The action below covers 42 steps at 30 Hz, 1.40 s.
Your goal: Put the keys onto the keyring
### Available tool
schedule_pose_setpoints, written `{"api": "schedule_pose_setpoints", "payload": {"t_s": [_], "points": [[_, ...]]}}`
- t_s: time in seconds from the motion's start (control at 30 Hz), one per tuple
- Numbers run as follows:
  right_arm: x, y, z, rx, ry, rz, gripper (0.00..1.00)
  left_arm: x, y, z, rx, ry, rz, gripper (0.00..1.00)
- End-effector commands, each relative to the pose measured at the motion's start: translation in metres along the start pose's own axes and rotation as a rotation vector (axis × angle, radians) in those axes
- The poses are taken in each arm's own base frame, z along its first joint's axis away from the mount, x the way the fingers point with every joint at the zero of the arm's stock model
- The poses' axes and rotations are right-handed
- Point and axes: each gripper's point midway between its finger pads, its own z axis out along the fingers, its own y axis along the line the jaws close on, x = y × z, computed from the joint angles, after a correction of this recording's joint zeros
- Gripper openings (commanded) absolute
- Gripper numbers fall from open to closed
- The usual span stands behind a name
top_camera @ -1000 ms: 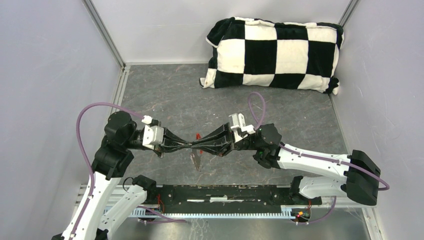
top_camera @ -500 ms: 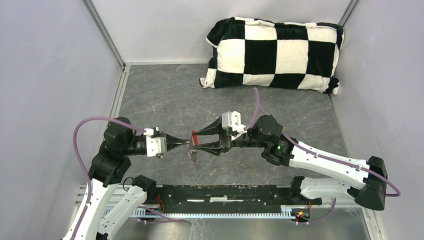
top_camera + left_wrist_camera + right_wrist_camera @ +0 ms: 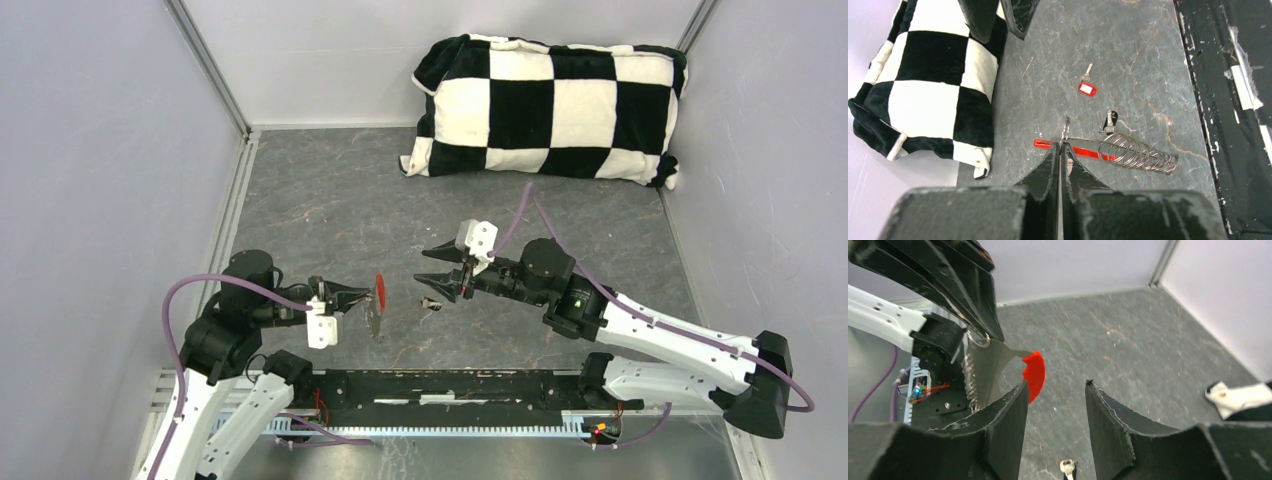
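Overhead, your left hand (image 3: 360, 296) is pinched on the keyring (image 3: 379, 288), and your right hand (image 3: 422, 266) stands open just beside it. From your left wrist, closed fingers (image 3: 1050, 165) clamp one ring. The red-headed key (image 3: 1086, 87) lies on the surface (image 3: 1148, 60), its white label unreadable, and the dark-headed key (image 3: 1110, 121) lies there too, well below the keyring's coiled rings. From your right wrist, the jaws stand apart, facing the red fob (image 3: 1034, 374).

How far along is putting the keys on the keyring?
Done: nothing confirmed. In hand: the left fingers pinch a ring of the keyring, held up; the right fingers are open, empty. The dark-headed key lies loose on the table, well below its rings. Left: the red-headed key lies loose on the table.
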Motion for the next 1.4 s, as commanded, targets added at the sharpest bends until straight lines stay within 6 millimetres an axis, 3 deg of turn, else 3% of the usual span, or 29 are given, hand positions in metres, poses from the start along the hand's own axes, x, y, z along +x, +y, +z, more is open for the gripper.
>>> {"api": "schedule_pose_setpoints", "payload": {"t_s": [0.0,0.17,0.33,0.47,0.63,0.7,1.03,1.2,1.37], "points": [[0.027,-0.016,-0.008,0.106,0.072,0.055,0.52,0.005,0.000,-0.002,-0.001,0.024,0.126,0.02],[0.083,-0.033,-0.018,0.241,0.229,0.219,0.55,0.004,0.004,0.000,-0.014,0.018,0.015,0.02],[0.136,-0.017,-0.021,0.178,0.314,0.231,0.59,0.003,0.001,0.007,0.015,0.000,-0.194,0.02],[0.178,-0.015,-0.010,0.122,0.465,0.212,0.59,0.007,-0.005,0.011,0.049,0.006,-0.262,0.02],[0.204,-0.014,0.018,0.148,0.498,0.425,0.51,0.010,-0.003,0.009,0.034,0.027,-0.269,0.02],[0.223,-0.018,0.023,0.208,0.551,0.481,0.48,0.009,-0.004,0.009,0.037,0.029,-0.274,0.02],[0.258,-0.041,0.027,0.516,0.622,0.480,0.46,0.007,-0.003,0.008,0.041,0.023,-0.274,0.02],[0.268,-0.049,0.025,0.608,0.653,0.423,0.42,0.005,-0.003,0.008,0.044,0.017,-0.268,0.02],[0.279,-0.044,0.027,0.611,0.680,0.419,0.40,0.003,-0.002,0.007,0.040,0.013,-0.263,0.02]]}}
